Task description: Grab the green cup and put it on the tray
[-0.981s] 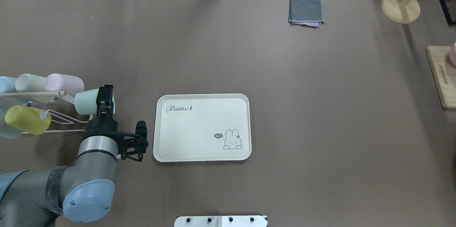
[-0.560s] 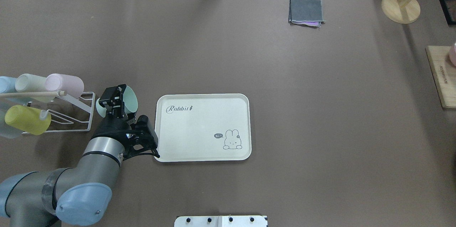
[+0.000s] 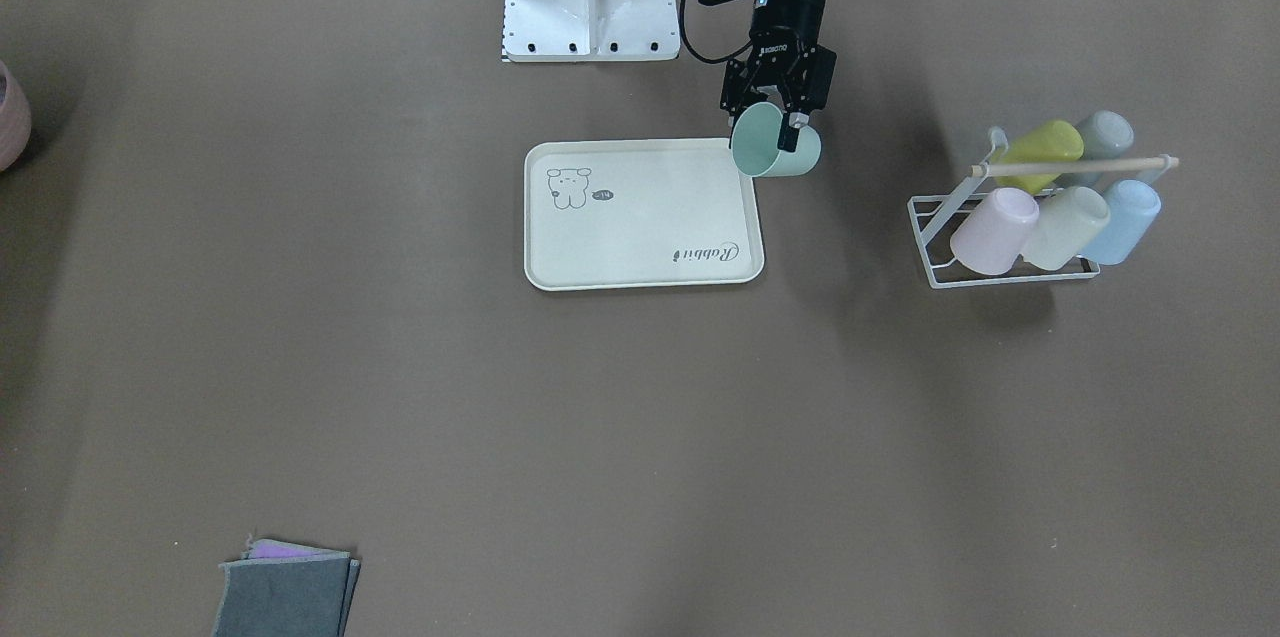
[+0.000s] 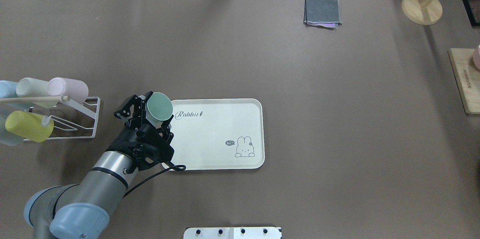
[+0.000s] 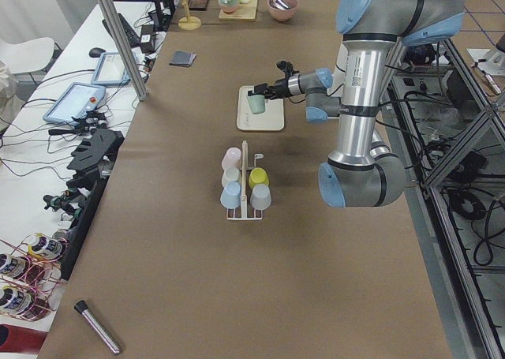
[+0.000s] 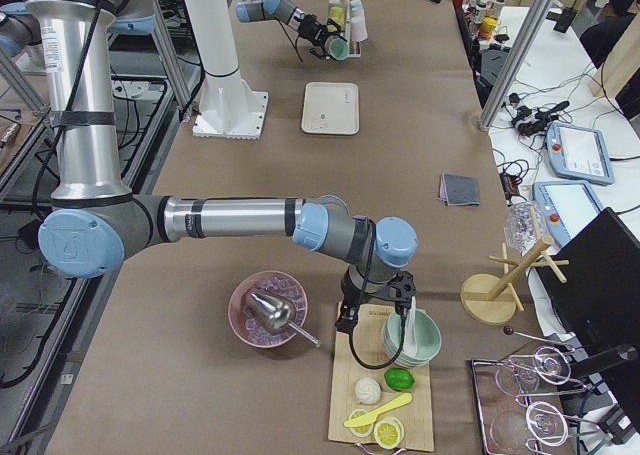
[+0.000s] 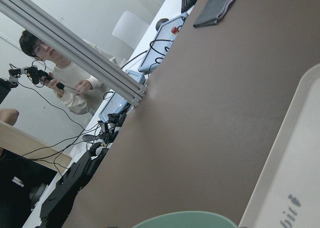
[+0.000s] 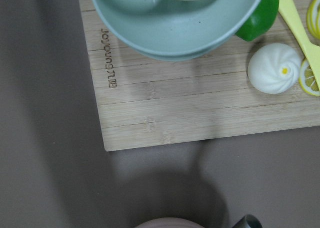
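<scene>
Nearest us, our left gripper (image 4: 149, 116) is clamped on the green cup (image 4: 159, 107), holding it tilted at the left edge of the tray (image 4: 217, 134). Farther out lies a folded grey cloth (image 4: 322, 10), and at the right end our right gripper (image 6: 372, 310) hangs by the wooden board (image 8: 200, 112); we cannot tell whether its jaws stand apart or together.

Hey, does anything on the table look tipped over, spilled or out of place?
Nothing spilled or damaged. The only oddity is the green cup: the left gripper holds it tipped on its side in the air at a corner of the tray, not yet set down.
</scene>
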Action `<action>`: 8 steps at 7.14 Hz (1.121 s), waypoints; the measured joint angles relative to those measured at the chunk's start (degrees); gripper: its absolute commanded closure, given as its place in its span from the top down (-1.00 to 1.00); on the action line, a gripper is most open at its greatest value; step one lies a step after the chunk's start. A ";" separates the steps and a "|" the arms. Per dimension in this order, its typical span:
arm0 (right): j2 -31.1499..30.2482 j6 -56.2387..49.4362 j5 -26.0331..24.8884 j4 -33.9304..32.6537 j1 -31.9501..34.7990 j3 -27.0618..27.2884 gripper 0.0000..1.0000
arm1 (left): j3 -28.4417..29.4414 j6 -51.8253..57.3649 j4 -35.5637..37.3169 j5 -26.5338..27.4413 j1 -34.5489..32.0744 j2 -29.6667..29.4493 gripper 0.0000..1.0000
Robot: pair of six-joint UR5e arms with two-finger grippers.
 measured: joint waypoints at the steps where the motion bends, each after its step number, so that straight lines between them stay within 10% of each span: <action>1: -0.04 0.18 -0.03 0.00 0.00 0.11 0.99 | 3.88 -1.42 -6.17 0.02 0.24 -1.41 0.62; 8: -0.19 0.31 0.14 0.35 0.22 1.11 0.99 | 22.27 -22.51 -22.48 0.45 0.27 -12.10 0.62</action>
